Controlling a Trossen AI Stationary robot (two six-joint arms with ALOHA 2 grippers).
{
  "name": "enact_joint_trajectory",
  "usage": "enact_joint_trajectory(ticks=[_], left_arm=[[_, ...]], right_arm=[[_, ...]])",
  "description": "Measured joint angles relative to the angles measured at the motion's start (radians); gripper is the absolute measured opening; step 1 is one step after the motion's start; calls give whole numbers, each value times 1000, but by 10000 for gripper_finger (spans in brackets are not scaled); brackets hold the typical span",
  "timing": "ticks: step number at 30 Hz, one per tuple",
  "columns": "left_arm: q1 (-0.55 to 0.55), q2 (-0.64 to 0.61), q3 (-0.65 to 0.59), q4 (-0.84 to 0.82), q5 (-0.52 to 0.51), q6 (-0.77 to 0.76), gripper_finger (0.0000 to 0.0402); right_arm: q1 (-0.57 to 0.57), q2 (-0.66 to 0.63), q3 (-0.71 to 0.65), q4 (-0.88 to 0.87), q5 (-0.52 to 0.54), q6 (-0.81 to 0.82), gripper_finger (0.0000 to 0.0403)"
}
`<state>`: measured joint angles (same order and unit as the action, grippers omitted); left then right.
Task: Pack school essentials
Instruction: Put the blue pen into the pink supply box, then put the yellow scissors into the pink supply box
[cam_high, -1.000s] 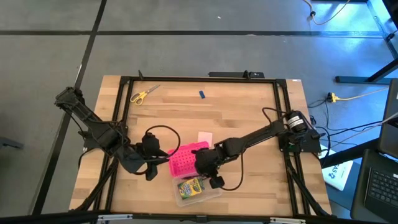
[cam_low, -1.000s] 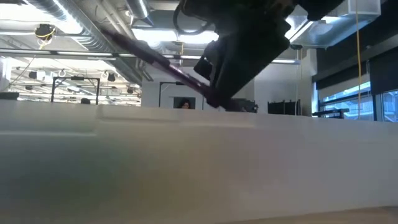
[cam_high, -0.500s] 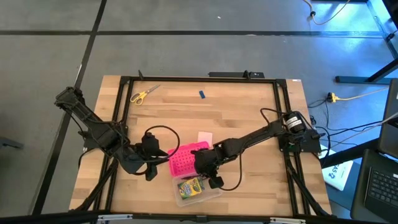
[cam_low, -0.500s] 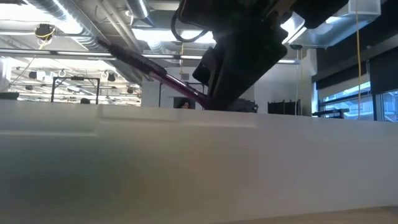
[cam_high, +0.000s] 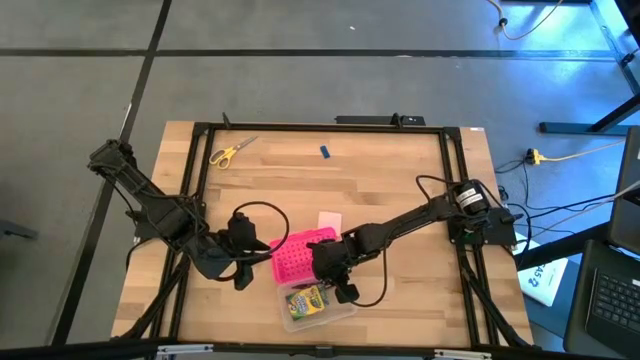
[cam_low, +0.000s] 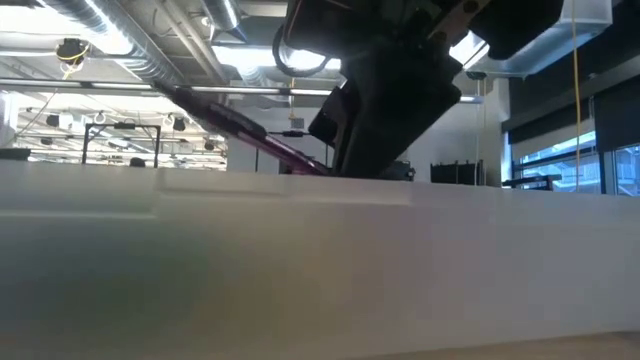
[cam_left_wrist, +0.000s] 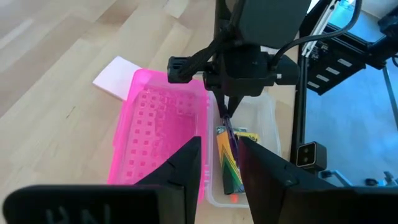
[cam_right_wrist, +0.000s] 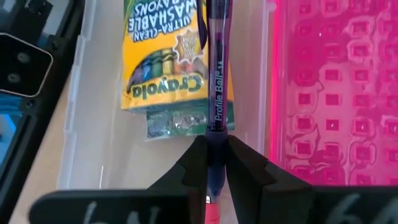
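The right hand (cam_right_wrist: 216, 163) pinches a purple pen (cam_right_wrist: 217, 81) lengthwise over the clear half of the pink box (cam_high: 303, 256), so it can drop in beside the crayon box (cam_right_wrist: 168, 59) already lying there. The left hand (cam_left_wrist: 217, 165), its fingers slightly apart and empty, waits just beside the box. Scissors (cam_high: 231, 152), blue piece (cam_high: 325, 152) and pink pad (cam_high: 329, 220) lie unpacked on the worktop (cam_high: 390, 180).

Right gripper (cam_right_wrist: 216, 163) fingers (cam_right_wrist: 249, 171) clamped — left gripper (cam_left_wrist: 217, 158) high, slightly open

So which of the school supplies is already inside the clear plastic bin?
The yellow-green crayon box; the scissors, pink pad and blue piece lie on the table.
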<state>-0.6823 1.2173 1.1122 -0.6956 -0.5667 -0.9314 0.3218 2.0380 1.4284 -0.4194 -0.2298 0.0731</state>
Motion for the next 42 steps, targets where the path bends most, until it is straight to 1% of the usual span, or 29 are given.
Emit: enact_joint_trajectory(ticks=[8, 19, 29, 35, 42], left_arm=[[0, 0, 0, 0, -1, 0, 98], [0, 0, 0, 0, -2, 0, 98], [0, 0, 0, 0, -2, 0, 98], [0, 0, 0, -1, -2, 0, 98], [0, 0, 0, -2, -2, -2, 98]], right_arm=[[0, 0, 0, -2, 0, -3, 51], [0, 0, 0, -2, 0, -5, 92], [-4, -9, 0, -19, 2, -3, 99], [-37, -80, 0, -88, 1, 53, 99], [-101, -226, 0, -210, 40, 134, 99]])
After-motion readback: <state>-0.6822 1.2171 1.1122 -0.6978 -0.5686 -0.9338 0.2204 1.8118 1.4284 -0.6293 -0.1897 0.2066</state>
